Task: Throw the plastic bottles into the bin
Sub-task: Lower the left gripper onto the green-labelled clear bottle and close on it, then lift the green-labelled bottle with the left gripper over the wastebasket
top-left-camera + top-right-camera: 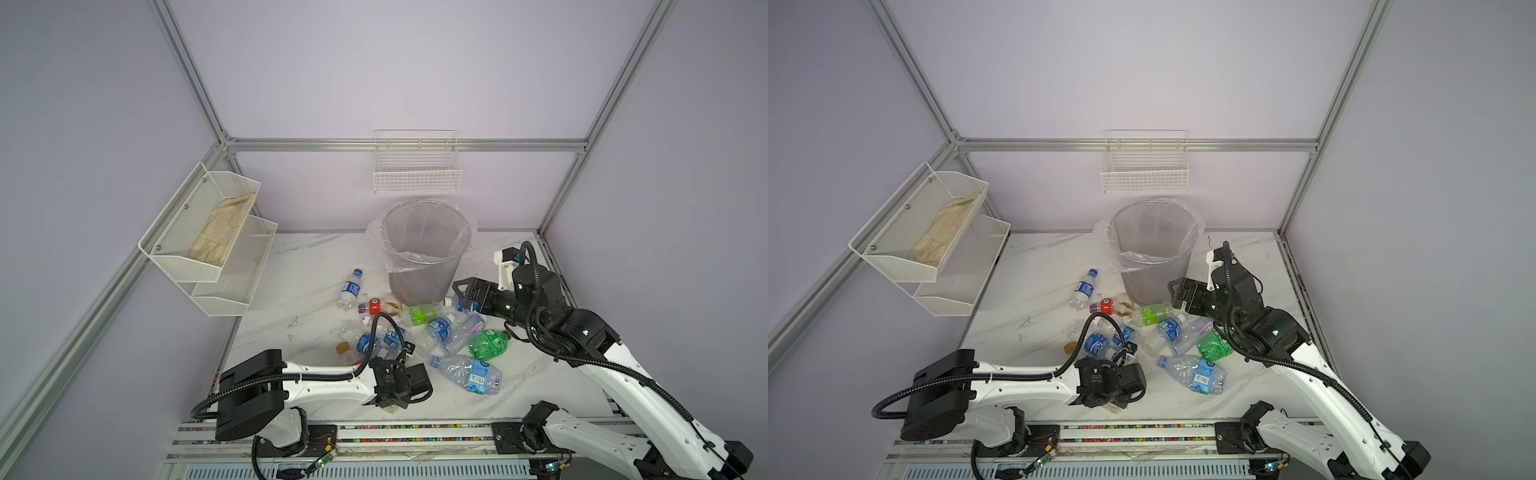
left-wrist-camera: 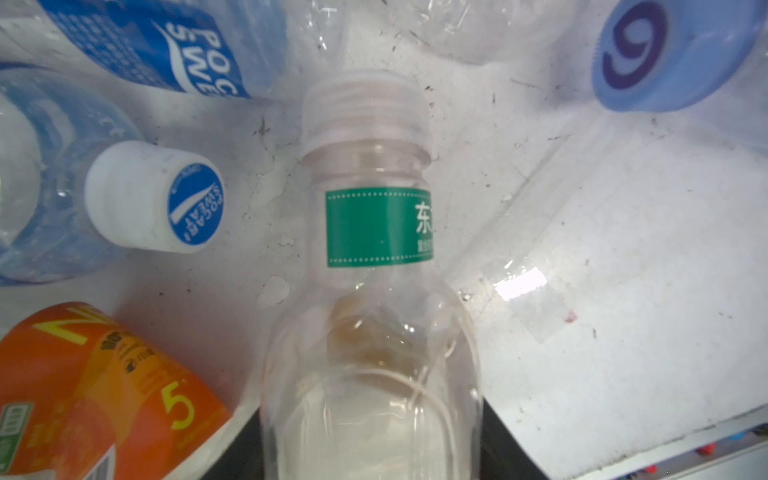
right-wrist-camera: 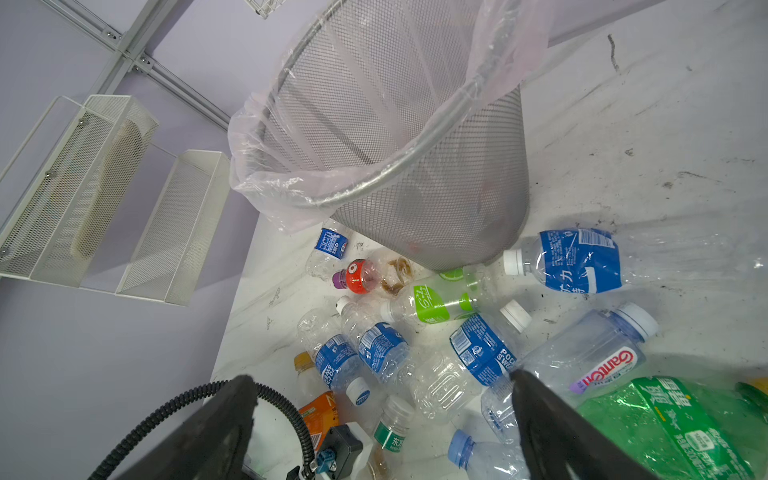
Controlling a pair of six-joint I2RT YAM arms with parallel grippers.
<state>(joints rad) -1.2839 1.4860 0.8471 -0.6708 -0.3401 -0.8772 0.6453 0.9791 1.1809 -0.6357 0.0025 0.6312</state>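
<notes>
Lilac walls (image 1: 374, 62), aluminium frame rails (image 1: 311, 145), white marble tabletop (image 1: 299, 282), white wall baskets (image 1: 417, 178)

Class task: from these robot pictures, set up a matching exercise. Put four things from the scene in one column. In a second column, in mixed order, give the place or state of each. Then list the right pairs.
Column A
1. bin
2. green bottle
3. cloth
4. right claw

Column B
a. in the upper wall basket
b. open, holding nothing
c. standing upright
d. lying crushed on the table

Pairs: 1-c, 2-d, 3-a, 4-b
</notes>
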